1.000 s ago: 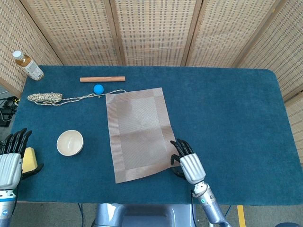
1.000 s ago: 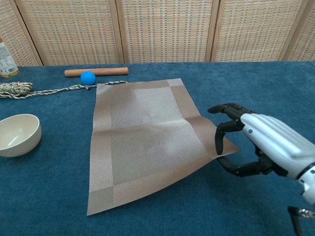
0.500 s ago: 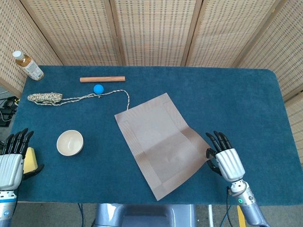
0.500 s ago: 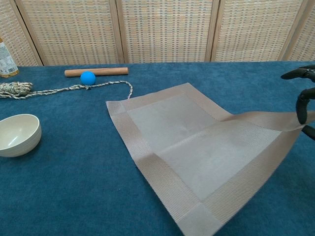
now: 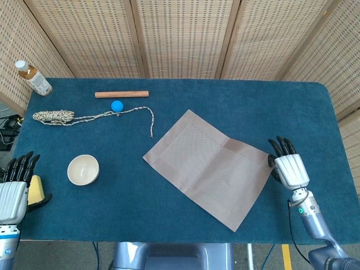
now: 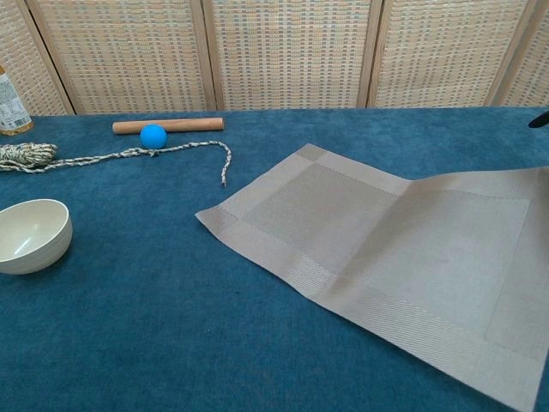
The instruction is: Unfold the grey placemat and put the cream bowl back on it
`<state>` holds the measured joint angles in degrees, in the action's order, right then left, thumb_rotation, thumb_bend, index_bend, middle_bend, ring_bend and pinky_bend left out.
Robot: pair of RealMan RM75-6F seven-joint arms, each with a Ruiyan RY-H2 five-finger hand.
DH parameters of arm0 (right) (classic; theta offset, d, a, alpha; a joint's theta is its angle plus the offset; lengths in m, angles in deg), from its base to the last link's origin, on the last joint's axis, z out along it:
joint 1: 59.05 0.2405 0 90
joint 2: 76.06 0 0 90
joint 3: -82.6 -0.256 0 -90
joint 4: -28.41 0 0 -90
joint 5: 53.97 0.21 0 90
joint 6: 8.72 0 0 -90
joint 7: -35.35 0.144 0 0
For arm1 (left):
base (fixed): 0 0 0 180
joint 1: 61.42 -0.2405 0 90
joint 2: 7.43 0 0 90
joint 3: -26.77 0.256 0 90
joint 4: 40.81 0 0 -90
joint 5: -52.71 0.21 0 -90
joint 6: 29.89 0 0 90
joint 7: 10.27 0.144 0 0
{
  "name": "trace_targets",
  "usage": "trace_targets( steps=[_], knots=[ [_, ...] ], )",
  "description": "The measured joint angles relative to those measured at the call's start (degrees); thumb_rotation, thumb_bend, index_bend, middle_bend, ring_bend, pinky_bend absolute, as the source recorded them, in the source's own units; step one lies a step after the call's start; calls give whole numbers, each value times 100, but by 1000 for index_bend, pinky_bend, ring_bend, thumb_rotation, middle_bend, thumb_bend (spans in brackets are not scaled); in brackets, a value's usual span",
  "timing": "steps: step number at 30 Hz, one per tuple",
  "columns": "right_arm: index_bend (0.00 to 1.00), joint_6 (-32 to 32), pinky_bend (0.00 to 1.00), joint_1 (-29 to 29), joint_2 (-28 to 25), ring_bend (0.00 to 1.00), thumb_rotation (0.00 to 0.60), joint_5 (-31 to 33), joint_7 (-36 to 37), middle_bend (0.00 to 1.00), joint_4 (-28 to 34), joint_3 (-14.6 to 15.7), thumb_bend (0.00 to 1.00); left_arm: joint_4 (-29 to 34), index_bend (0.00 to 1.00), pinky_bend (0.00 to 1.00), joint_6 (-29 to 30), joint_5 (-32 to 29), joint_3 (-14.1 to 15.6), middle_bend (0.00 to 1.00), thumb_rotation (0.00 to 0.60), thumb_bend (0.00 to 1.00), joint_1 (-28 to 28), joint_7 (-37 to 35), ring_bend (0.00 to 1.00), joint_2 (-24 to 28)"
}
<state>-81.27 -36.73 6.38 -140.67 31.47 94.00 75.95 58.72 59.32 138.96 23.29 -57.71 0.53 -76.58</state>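
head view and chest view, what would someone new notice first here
The grey placemat lies opened out and skewed across the blue table, its right edge at the right hand. The cream bowl sits apart on the left, near the left hand. Behind it lie a rope, a blue ball and a wooden stick.

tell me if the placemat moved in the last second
Yes. The placemat has slid right and turned, dragged by the right hand. Its far corner has come off the rope end near the blue ball.
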Motion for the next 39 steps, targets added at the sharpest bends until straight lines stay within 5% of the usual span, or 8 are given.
trace_targets(
  steps=[4, 9, 11, 26, 39],
  knots=[
    [573, 172, 124, 108, -49, 6, 600, 140, -183, 179, -122, -84, 493, -25, 40, 0, -23, 8, 9, 0, 600, 164, 12, 25, 0, -20],
    [74, 306, 6, 84, -130, 0, 600, 426, -524, 0, -33, -125, 331, -41, 40, 0, -37, 5, 8, 0, 600, 164, 21, 32, 0, -39],
    [5, 313, 0, 34, -193, 0, 600, 559, -678, 0, 124, -150, 303, -44, 40, 0, -48, 5, 11, 0, 600, 163, 25, 36, 0, -43],
    [0, -777, 0, -816, -801, 0, 600, 680, -35, 0, 1503, -144, 246, 31, 75, 0, -350, 95, -39, 0, 600, 164, 283, 208, 0, 2],
    [0, -1715, 0, -1510, -1378, 0, 600, -35, 821, 0, 2214, 255, 199, 235, 133, 0, -1410, -18, -594, 0, 600, 165, 1365, 792, 0, -201]
  ],
)
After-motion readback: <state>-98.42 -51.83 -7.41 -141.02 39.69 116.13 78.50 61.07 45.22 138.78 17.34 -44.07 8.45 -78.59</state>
